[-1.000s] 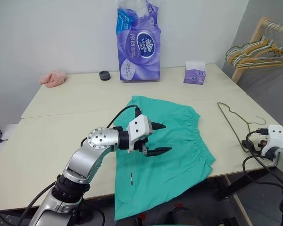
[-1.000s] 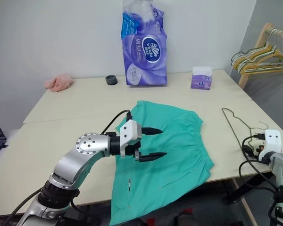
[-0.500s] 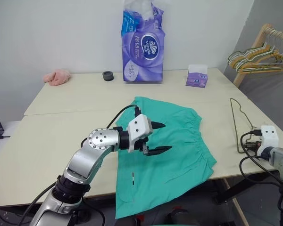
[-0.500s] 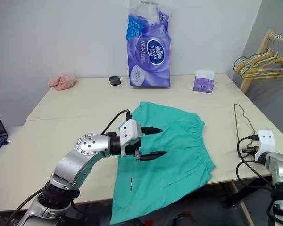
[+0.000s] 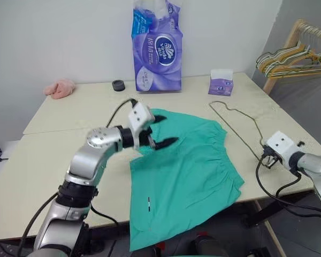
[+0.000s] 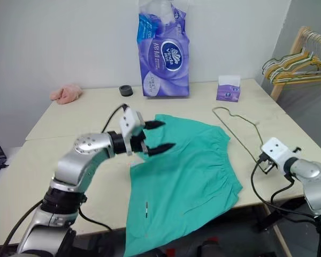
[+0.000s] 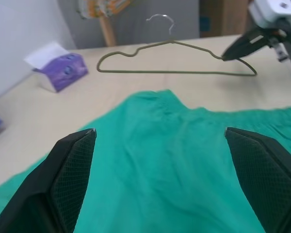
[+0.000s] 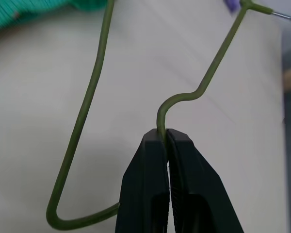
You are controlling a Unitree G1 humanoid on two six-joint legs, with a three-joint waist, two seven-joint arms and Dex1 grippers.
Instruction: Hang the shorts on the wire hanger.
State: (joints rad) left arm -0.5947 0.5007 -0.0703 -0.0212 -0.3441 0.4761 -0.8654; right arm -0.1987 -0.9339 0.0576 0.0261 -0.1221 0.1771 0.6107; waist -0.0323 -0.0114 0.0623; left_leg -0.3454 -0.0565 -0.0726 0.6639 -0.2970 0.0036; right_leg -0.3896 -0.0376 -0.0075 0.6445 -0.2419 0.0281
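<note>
Now right fingers (image 8: 167,145) pinch the wire hanger (image 8: 92,107) beside the shorts (image 5: 187,171).

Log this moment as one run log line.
right pincer: shut on wire hanger, lifted off table | left pincer: open, above shorts | shorts: flat, unhung

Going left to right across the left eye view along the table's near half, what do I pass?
left gripper open above the shorts' far edge → shorts → wire hanger → right gripper, shut on the hanger.
</note>
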